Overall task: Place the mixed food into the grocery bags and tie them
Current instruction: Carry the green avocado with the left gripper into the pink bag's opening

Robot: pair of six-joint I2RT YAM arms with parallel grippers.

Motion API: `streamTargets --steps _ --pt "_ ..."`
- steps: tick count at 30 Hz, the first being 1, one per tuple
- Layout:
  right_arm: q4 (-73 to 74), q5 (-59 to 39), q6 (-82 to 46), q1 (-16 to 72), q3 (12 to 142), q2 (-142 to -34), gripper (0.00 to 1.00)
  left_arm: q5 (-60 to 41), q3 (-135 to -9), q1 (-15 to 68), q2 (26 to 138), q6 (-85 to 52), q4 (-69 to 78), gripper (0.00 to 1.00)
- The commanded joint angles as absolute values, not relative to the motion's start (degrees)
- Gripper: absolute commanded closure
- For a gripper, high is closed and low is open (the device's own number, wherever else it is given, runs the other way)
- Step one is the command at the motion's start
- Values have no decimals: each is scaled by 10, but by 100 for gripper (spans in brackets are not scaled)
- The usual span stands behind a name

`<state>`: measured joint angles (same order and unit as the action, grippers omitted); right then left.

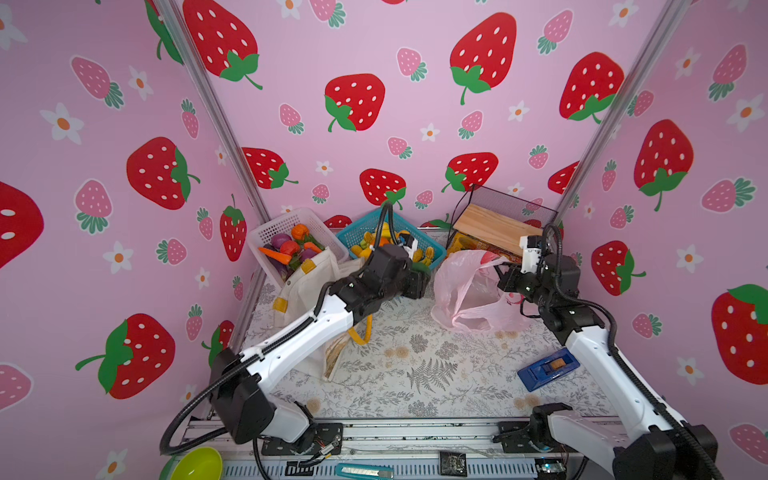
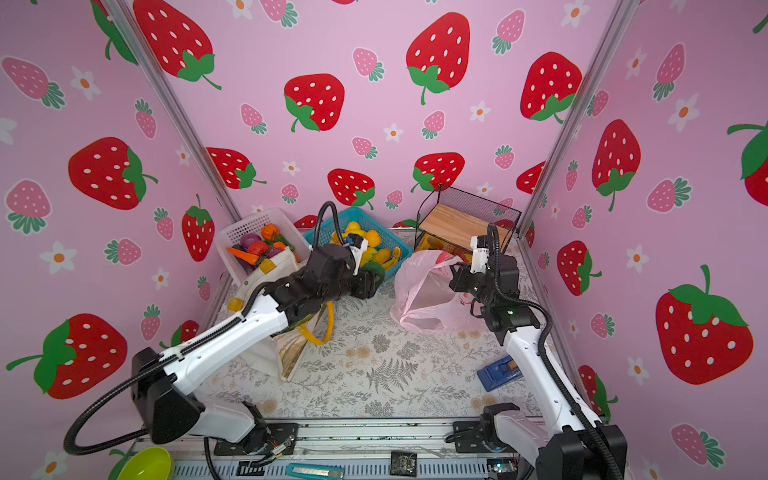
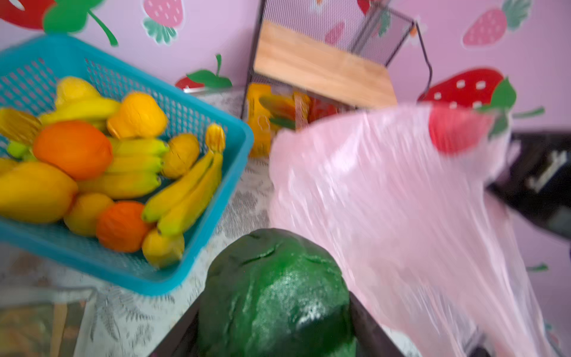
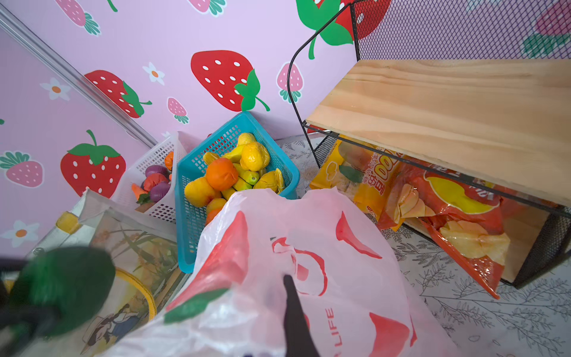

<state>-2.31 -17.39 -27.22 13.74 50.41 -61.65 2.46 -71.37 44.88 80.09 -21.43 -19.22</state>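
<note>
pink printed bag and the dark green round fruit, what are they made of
Translucent pink printed bag: thin plastic film, slightly glossy; it crinkles and shows shapes through. Dark green round fruit: likely painted foam or rubber, glossy, with creased surface.

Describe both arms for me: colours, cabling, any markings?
Left arm and right arm match: white link shells, black joint housings. A black corrugated cable loops along each. A small white camera mount sits at each wrist. No readable markings.
</note>
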Motion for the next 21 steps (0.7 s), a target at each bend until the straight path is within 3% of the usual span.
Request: streamTargets --steps 1,5,10,17,21 --pt "7 -175 -293 134 498 -618 100 68 -614 493 760 -259 -182 52" --pt "26 -188 -305 134 489 -622 100 14 -522 554 742 -283 -72 53" --pt "51 -227 -329 135 473 -631 100 -31 -532 569 798 -318 50 53" --pt "49 -267 -331 137 462 -624 100 53 -598 561 881 -350 93 53" --pt "82 -340 -373 137 446 -622 100 103 -637 557 947 -375 99 50"
